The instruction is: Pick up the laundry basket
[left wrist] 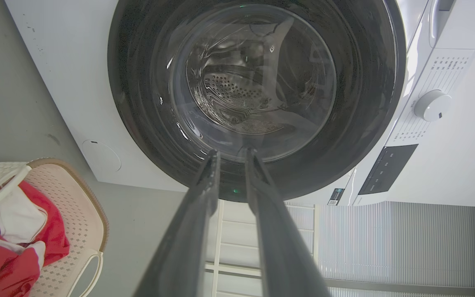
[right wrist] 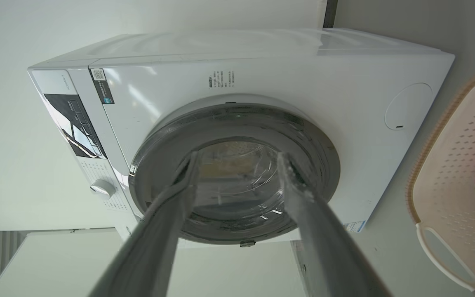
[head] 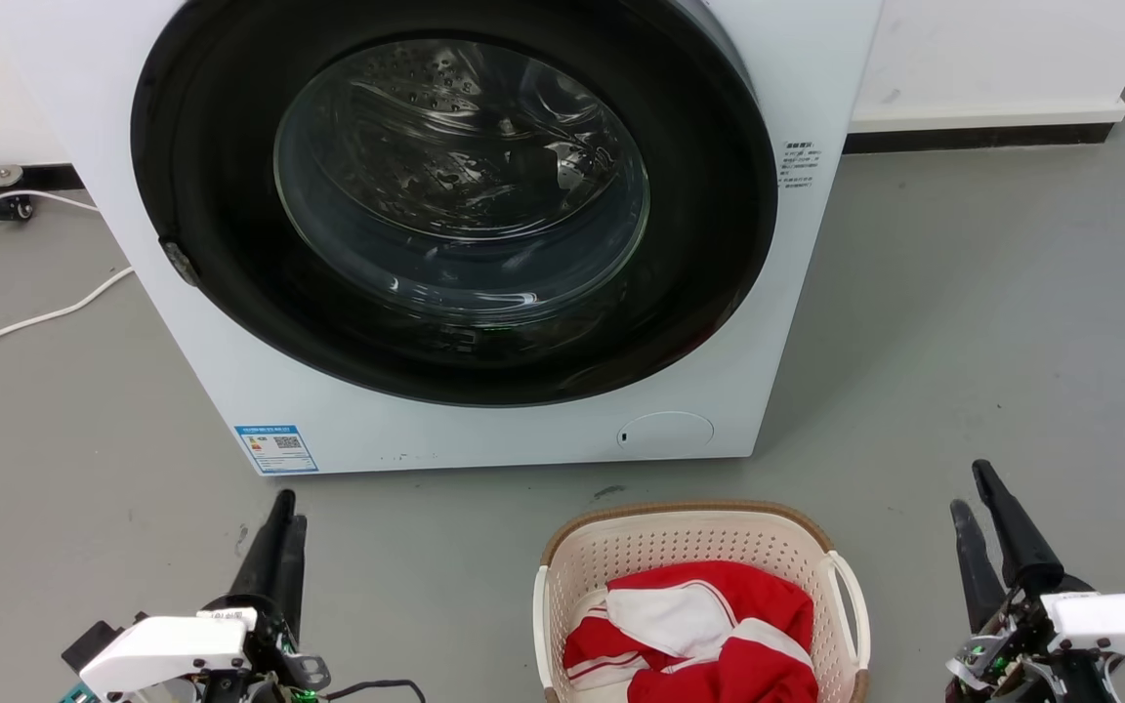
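Where the grey floor point(head: 963, 342) meets the white washing machine point(head: 484, 444), the items are as follows.

- Laundry basket point(head: 685, 511) point(left wrist: 76, 198) point(right wrist: 447, 181): cream, perforated, brown woven-look rim. It stands upright on the floor at near centre-right, just in front of the machine's lower edge and apart from it. A white loop handle point(head: 856, 605) shows on its right side.
- Contents: a crumpled red and white garment point(head: 709, 625) lying inside the basket.
- Left end effector point(head: 289, 508) point(left wrist: 231, 152): near left, well apart from the basket. Its fingers are drawn almost together with a narrow slit between them, and they pinch nothing.
- Right end effector point(head: 970, 486) point(right wrist: 238, 156): near right, beside the basket without touching it. Its fingers are spread wide and empty.
- Washing machine: a front loader with its round dark-framed glass door point(head: 455, 195) closed and the steel drum visible behind it. A blue label point(head: 276, 448) sits at the lower left corner, and there is a round flap point(head: 665, 432) at the lower right.
- White cable point(head: 35, 317): lies on the floor at far left.
- Control dial point(left wrist: 432, 105): white, on the machine's top panel.
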Controlling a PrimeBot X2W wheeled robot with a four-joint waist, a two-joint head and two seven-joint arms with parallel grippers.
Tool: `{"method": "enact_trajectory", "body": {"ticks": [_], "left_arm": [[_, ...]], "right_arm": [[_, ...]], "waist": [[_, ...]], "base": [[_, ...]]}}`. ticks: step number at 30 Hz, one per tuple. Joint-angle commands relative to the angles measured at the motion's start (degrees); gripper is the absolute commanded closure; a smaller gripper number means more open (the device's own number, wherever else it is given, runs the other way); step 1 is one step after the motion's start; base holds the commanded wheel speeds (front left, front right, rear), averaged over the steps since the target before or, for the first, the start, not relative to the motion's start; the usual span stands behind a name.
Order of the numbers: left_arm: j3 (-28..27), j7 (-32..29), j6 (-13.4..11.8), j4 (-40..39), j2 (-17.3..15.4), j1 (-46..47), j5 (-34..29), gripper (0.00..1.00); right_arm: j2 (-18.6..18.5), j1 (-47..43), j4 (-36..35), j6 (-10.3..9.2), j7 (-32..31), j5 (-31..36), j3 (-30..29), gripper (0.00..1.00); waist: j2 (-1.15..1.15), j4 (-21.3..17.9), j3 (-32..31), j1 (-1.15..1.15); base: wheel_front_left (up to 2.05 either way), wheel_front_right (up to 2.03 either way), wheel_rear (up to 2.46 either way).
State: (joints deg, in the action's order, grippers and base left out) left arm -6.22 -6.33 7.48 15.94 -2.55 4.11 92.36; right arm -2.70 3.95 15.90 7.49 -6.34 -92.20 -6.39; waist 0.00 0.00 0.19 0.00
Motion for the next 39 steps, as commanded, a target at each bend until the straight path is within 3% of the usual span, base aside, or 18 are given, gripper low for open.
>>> {"method": "enact_trajectory", "body": {"ticks": [1, 14, 30, 39], "left_arm": [[0.2, 0.8, 0.0, -1.6, -0.1, 0.9, -0.5, 0.0], [-0.1, 4.2, -1.1, -5.3, -0.2, 0.9, -11.5, 0.0], [3.9, 8.2, -5.0, -9.5, -0.2, -0.3, -32.0, 0.0], [5.5, 10.2, -6.7, -10.5, -0.3, -0.6, -41.5, 0.0]], "right_arm": [[-0.1, 0.9, -1.3, 0.01, 0.8, 0.9, 0.3, 0.0], [-0.1, 0.1, -5.9, 0.01, 4.2, 14.1, 0.8, 0.0], [-0.1, -1.5, -10.5, 0.01, 8.2, 37.7, 3.8, 0.0], [-0.2, -2.3, -12.7, 0.01, 10.3, 47.7, 4.8, 0.0]], "waist": [[0.0, 0.0, 0.0, 0.0], [0.0, 0.1, 0.2, 0.0], [0.0, 0.2, 0.4, 0.0], [0.0, 0.4, 0.5, 0.0]], "base": [[0.0, 0.0, 0.0], [0.0, 0.0, 0.0], [0.0, 0.0, 0.0], [0.0, 0.0, 0.0]]}}
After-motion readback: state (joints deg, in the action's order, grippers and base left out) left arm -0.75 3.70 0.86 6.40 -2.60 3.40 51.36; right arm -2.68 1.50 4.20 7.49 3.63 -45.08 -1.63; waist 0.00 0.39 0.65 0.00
